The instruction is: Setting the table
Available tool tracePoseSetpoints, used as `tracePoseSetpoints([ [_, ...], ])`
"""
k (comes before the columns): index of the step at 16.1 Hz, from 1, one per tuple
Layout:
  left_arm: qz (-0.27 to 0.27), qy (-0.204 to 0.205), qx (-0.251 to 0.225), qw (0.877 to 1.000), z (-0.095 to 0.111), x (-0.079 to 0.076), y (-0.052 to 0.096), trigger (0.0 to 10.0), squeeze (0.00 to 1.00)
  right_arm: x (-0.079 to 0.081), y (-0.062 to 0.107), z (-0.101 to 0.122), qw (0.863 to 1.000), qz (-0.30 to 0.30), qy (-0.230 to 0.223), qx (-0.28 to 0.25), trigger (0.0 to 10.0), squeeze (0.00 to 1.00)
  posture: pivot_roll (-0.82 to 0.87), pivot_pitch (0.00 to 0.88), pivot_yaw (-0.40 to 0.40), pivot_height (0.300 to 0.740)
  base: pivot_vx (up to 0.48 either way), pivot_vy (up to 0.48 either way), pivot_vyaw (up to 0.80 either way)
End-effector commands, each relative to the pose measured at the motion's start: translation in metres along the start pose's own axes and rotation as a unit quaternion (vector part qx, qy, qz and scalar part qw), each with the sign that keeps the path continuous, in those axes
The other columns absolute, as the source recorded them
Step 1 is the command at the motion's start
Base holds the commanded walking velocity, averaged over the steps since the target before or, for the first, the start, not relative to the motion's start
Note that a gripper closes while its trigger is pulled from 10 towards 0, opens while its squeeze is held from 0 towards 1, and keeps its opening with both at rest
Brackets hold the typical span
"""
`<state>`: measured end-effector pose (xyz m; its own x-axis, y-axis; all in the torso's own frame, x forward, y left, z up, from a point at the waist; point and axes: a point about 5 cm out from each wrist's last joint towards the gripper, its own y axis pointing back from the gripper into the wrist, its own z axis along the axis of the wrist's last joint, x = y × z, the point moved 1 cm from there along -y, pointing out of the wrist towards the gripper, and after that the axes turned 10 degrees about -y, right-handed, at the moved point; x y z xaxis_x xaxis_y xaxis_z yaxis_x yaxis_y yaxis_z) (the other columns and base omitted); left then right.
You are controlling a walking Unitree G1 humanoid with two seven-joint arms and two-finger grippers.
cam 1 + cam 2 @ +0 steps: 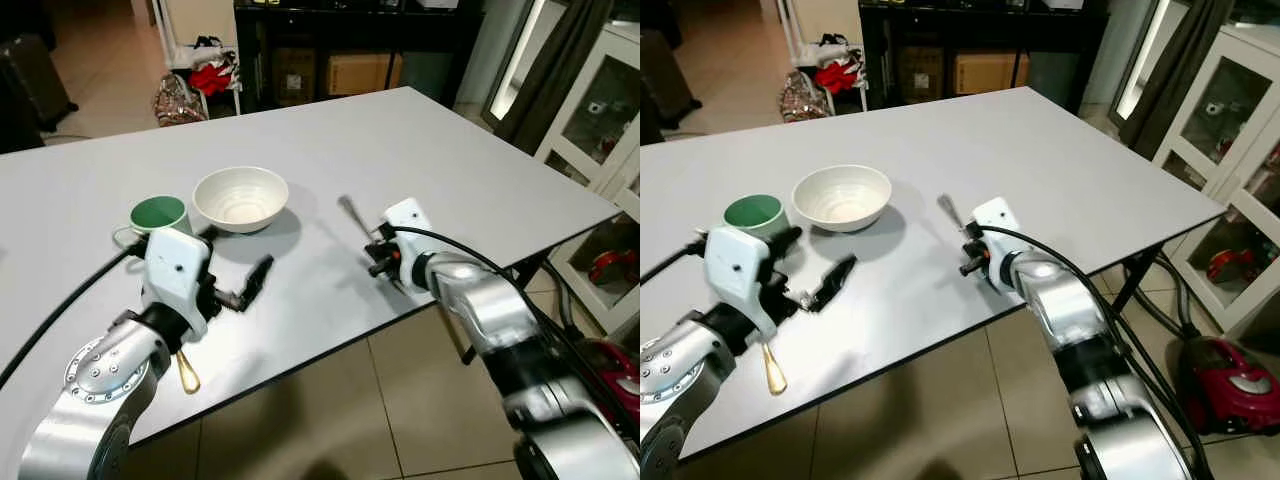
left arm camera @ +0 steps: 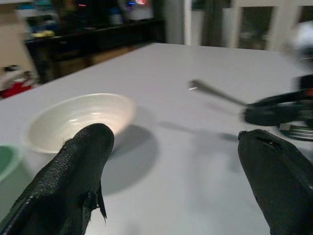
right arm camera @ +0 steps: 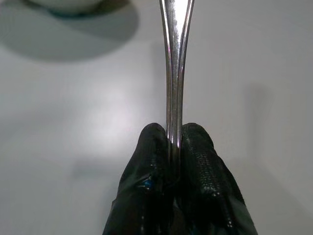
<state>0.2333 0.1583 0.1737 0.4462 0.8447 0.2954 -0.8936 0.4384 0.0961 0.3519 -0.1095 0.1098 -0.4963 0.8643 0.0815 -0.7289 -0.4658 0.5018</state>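
Right gripper pinched tight on a silver utensil handle, low over the white table, right of the white bowl. Left gripper fingers apart, empty, just before the bowl; green cup beside the bowl

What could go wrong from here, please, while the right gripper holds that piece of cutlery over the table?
The right gripper pinches the thin metal utensil near the middle, so it might pivot or slip out when lowered. The white bowl stands close on the robot's left; a sweep that way could knock it. The open left gripper hovers near the bowl and green mug, with a gold utensil by the table edge that could be nudged off.
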Motion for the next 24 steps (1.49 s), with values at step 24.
tracePoseSetpoints([
  [24, -0.126, 0.013, 0.045, 0.991, -0.006, -0.031, 0.016, 10.0, 0.0, 0.004, -0.036, 0.001, 0.994, -0.009, -0.083, 0.066, 10.0, 0.0, -0.01, 0.007, 0.004, 0.74, 0.0, 0.0, 0.0],
])
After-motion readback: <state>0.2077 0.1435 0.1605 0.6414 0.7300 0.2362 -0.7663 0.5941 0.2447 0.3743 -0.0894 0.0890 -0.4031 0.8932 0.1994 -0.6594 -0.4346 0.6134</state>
